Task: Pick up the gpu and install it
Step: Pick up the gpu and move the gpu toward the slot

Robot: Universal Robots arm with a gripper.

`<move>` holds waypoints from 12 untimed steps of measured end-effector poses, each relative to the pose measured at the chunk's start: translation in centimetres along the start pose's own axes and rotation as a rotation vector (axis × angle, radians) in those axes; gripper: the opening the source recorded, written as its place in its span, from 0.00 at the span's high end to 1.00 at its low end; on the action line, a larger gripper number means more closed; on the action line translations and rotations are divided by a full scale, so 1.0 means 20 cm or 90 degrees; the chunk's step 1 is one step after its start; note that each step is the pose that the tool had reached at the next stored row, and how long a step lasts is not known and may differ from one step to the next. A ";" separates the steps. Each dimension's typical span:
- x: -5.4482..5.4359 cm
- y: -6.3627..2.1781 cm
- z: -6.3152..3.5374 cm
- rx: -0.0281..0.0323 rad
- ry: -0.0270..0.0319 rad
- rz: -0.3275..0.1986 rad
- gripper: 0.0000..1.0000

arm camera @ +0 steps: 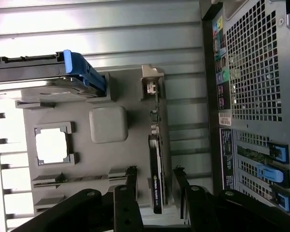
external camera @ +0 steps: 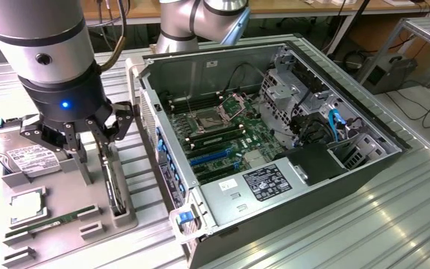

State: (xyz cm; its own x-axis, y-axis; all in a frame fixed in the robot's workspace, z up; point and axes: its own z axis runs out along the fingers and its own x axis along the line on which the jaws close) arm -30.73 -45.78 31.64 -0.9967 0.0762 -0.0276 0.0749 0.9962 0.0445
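The gpu (external camera: 112, 182) stands on edge in a slot of the grey parts tray (external camera: 65, 193), at the exterior view's left beside the open computer case (external camera: 275, 140). In the wrist view the gpu (arm camera: 155, 154) is a thin dark card seen edge-on, with its silver bracket at the far end. My gripper (external camera: 92, 137) hangs right over the card and is open. In the wrist view the gripper (arm camera: 155, 186) has one finger on each side of the card, and the fingertips (arm camera: 131, 180) stand apart from it. Nothing is held.
The tray also carries a hard drive with a white label (external camera: 24, 154), a square CPU (external camera: 24, 204) and a green RAM stick (external camera: 54, 218). Inside the case the motherboard shows blue expansion slots (external camera: 211, 157). The case's rear wall (arm camera: 256, 96) stands close beside the tray.
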 end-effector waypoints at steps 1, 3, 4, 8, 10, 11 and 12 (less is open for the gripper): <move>0.00 -0.001 0.009 0.0000 0.0000 0.000 0.58; 0.00 -0.002 0.028 0.0001 -0.0001 0.000 0.58; 0.00 -0.002 0.043 0.0001 0.0000 0.000 0.58; 0.01 -0.004 0.085 -0.0001 -0.0023 0.000 0.58; 0.01 -0.005 0.098 -0.0004 -0.0050 0.000 0.58; 0.01 -0.005 0.107 -0.0005 -0.0065 0.000 0.58; 0.01 -0.006 0.114 -0.0005 -0.0071 0.000 0.58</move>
State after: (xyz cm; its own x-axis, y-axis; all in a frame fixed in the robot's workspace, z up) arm -30.78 -45.78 29.36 -0.9963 0.0762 -0.0388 0.0744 0.9962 0.0453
